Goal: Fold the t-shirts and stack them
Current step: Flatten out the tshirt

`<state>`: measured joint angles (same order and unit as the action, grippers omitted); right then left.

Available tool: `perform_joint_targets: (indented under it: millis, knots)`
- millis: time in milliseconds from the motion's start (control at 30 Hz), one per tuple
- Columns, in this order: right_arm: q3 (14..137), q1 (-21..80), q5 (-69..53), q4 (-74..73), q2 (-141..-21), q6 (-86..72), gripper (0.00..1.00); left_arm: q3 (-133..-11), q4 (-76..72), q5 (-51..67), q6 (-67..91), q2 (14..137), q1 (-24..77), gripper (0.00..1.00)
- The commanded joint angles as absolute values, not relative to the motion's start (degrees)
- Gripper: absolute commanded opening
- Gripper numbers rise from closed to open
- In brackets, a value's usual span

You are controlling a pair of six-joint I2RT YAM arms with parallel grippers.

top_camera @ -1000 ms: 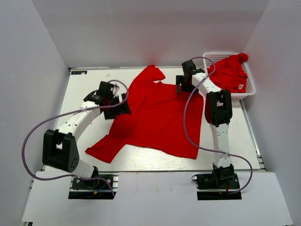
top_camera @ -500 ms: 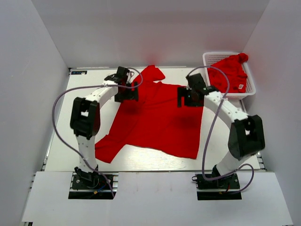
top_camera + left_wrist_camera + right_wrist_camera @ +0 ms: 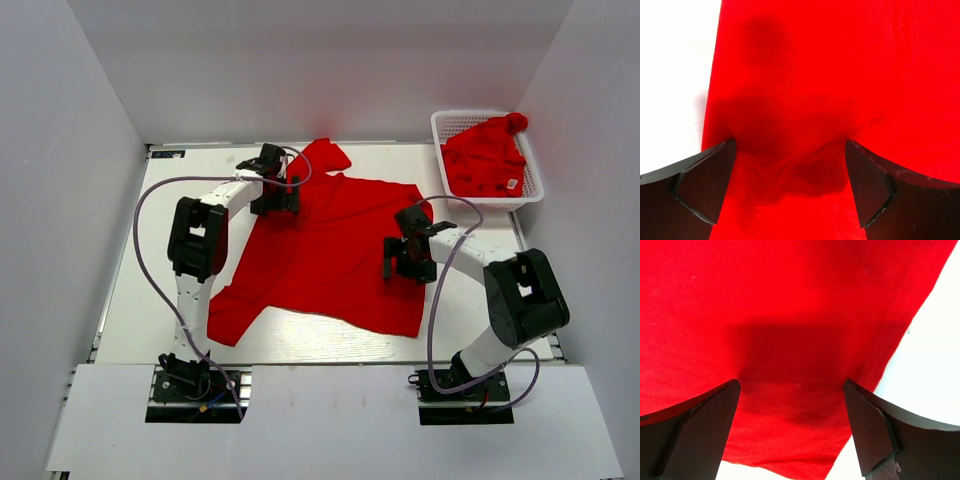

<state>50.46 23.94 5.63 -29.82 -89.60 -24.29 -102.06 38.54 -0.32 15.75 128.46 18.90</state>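
White table (image 3: 130, 300) inside a plain white-walled enclosure, both arm bases bolted at its near edge. Carries a bright red spread t-shirt (image 3: 330, 250) across its middle, laid mostly flat, one sleeve pointing to the far edge and the other toward the near left corner. At the far right corner, a white lattice basket (image 3: 470, 114), holding a second t-shirt (image 3: 485, 155) bunched up in a heap, its small white label (image 3: 512, 184) showing on the near side. Over the far left part of the spread t-shirt, just beside the far sleeve: left gripper (image 3: 275, 195), arm reaching out and bent back over the cloth. From the left wrist, left gripper (image 3: 787, 190) with jaws spread wide, nothing between them but red cloth (image 3: 840, 75) below, a shallow wrinkle and a dark shadow in the gap, the cloth's edge and bare table at the left. Over the right part of the same shirt, near its right edge: right gripper (image 3: 405, 262), pointing down. From the right wrist, right gripper (image 3: 790, 430) likewise spread wide and holding nothing, smooth red cloth (image 3: 765, 290) under it, the edge running down the right side to a corner at the bottom, white table beyond. Cannot tell whether either gripper's fingertips touch the cloth.
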Motion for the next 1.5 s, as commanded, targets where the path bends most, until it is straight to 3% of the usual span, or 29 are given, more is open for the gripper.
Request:
perform_joint_targets:
  millis: [0, 200, 300, 500, 700, 967, 1200, 1400, 1467]
  knots:
    - [53.7, 23.5, 9.4, -27.4, -93.2, -25.0, 0.90, -102.1, 41.1, -5.7, 18.6, 129.5, 19.1, 1.00]
    - [62.9, 20.8, 14.7, -29.4, -102.3, -22.6, 0.90, -102.8, 52.8, -22.4, 30.0, 131.4, 16.3, 1.00]
    - [69.0, 18.8, 14.2, -30.0, -107.4, -20.6, 0.90, -101.7, 55.5, -23.7, 34.4, 130.7, 15.0, 1.00]
    - [80.1, 15.6, 13.4, -32.8, -116.2, -16.8, 0.90, -96.9, 48.1, -17.6, 33.8, 126.1, 13.8, 1.00]
    - [88.6, 14.8, 8.5, -33.7, -116.6, -11.6, 0.90, -111.8, 43.6, -8.4, 23.3, 129.4, 15.2, 1.00]
    - [81.2, 15.1, 7.1, -33.6, -105.6, -12.3, 0.90, -110.2, 38.3, -3.7, 15.4, 122.2, 16.3, 1.00]
    - [71.6, 15.7, 5.5, -32.7, -97.3, -13.6, 0.90, -118.6, 49.1, -8.0, 10.1, 126.2, 18.6, 1.00]
    - [66.1, 17.1, -2.5, -30.2, -95.0, -13.6, 0.90, -114.4, 44.7, -2.5, 8.0, 126.2, 19.8, 1.00]
    - [64.9, 17.4, -2.1, -30.0, -94.7, -14.2, 0.90, -113.8, 43.2, -1.0, 8.0, 127.3, 20.4, 0.92]
